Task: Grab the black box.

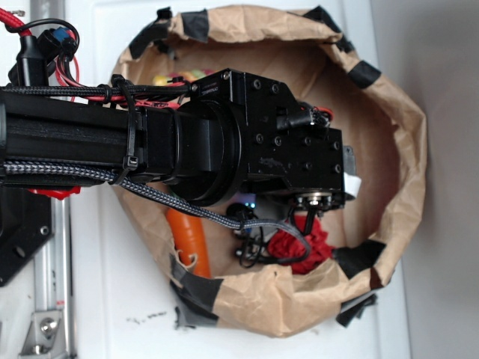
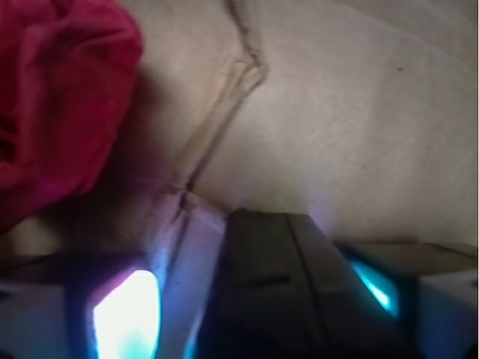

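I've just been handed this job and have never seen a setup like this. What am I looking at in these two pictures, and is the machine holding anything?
The exterior view looks straight down. The black machine reaching in from the left is the robot arm. It hangs over an opened brown paper bag patched with black tape. Inside lie an orange toy carrot and a red cloth; the arm hides most of the rest.

The wrist view comes from a camera on the arm, looking past the gripper at the bag's floor. It shows the red cloth again, creased paper and, at the bottom edge, a dark block that is likely the black box. The block sits between two pale parts with glowing patches. Whether it is actually clamped, the pictures don't show.
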Robot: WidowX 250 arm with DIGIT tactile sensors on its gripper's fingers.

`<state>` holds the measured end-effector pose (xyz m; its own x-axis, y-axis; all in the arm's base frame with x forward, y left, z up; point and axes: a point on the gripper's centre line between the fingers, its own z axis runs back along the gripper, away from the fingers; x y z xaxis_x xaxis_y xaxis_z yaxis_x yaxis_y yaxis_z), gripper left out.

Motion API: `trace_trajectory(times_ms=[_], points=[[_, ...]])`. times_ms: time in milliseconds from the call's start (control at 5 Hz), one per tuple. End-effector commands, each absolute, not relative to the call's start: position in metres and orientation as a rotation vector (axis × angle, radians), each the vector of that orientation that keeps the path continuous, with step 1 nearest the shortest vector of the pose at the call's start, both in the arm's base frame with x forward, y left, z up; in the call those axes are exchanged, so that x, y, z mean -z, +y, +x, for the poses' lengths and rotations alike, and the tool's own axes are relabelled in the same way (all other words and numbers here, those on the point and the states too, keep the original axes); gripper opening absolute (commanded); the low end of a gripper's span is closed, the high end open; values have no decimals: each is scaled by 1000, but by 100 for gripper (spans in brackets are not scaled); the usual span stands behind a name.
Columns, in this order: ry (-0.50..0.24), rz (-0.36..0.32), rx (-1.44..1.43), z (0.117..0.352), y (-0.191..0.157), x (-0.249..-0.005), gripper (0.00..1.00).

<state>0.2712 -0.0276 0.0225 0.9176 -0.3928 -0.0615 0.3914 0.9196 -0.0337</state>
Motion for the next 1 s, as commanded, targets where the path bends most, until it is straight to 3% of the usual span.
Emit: trace_trajectory(times_ms=[0,200,400,800], points=[[75,10,426,257,-18,-90,0],[-8,-28,372,242,-4,-140,0],[-55,-123,284,240,0,-186,0],[68,-102,-59,250,-13,-180,0]])
